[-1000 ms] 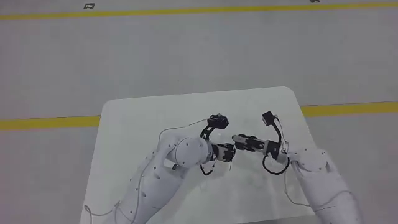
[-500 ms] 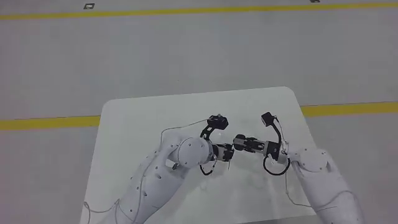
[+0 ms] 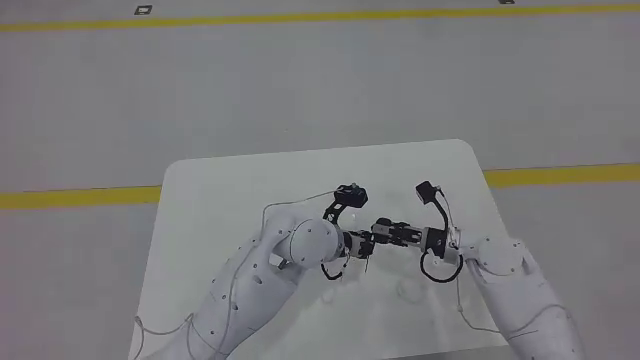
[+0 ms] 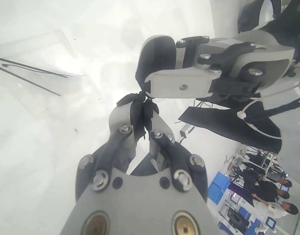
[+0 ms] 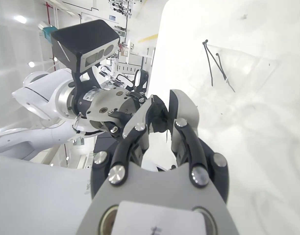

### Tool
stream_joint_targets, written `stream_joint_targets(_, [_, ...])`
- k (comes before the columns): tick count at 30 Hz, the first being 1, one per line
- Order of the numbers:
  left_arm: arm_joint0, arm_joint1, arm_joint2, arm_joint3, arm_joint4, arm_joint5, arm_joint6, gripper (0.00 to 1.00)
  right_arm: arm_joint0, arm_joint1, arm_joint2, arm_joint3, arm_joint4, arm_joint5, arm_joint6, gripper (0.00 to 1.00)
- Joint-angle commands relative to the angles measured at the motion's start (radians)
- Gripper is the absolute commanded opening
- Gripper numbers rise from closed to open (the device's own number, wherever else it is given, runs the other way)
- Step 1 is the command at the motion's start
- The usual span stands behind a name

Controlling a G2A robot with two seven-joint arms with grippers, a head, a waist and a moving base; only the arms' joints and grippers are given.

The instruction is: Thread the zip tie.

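Note:
My two grippers meet tip to tip above the middle of the white table (image 3: 220, 220). The left gripper (image 4: 137, 100) is shut, its black cloth pads pressed together on a thin black zip tie (image 4: 146, 133) that runs down between the fingers. From the opposite side the right gripper (image 5: 164, 99) comes in, and its fingers stand almost together on the same spot, with a thin strand of the zip tie (image 5: 166, 135) hanging below them. In the top view the left gripper (image 3: 366, 244) and right gripper (image 3: 377, 230) touch, and the zip tie's tail (image 3: 367, 258) dangles beneath.
A clear flat tray (image 4: 54, 50) lies on the table beside the grippers and holds three spare black zip ties (image 4: 30, 74). The right wrist view has the tray (image 5: 250, 69) and the spare zip ties (image 5: 213, 64) beyond the fingers. The table's edge is near on the right side.
The right gripper has drifted slightly left, closing in on the left. The dangling tail moved along with it.

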Motion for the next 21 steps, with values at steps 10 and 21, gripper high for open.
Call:
stream_joint_targets(10, [-0.021,0.008,0.020,0.017,-0.017,0.008,0.007,0.00,0.014,0.006,-0.016,0.014,-0.010,0.000,-0.002,0.12])
stream_joint_targets(21, [-0.045,0.015,0.043,0.036,-0.036,0.010,0.012,0.00,0.029,0.010,-0.036,0.026,-0.019,0.000,-0.009,0.05])
